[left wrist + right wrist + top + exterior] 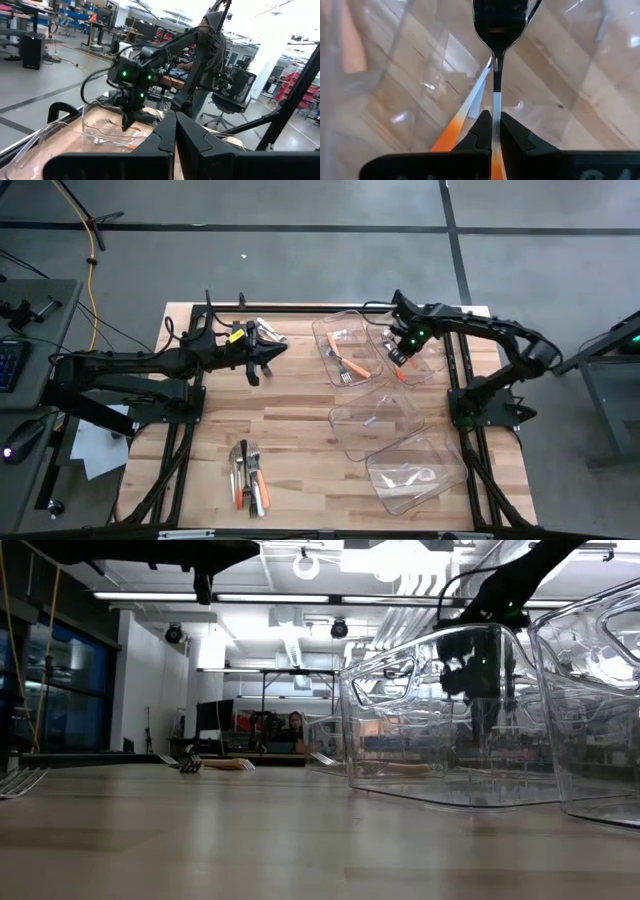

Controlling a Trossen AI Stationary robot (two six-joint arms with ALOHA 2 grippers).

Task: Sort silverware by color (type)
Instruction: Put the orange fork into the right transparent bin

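Observation:
My right gripper [397,361] points down into the far right clear bin [428,366], shut on an orange-handled spoon [496,60]. Another orange-handled spoon [462,117] lies on that bin's floor below the held one. The neighbouring bin [338,330] holds an orange-handled fork [349,367]. A pile of silverware [250,475] with orange, white and metal handles lies on the table near its near edge. My left gripper [262,356] hovers shut and empty over the far left part of the table. My right gripper pinches the spoon's handle [495,131] between its two fingers, where the metal shaft meets the orange part. The fingers come from above and lie along the handle. The spoon hangs below them, bowl [499,20] downward, inside the bin; whether the bowl touches the floor I cannot tell.
Two more clear bins stand on the table's right half, one in the middle [375,417] and one near the near edge [417,471]. Bare wood lies between the pile and the bins. A person sits in the room beyond the table [296,724].

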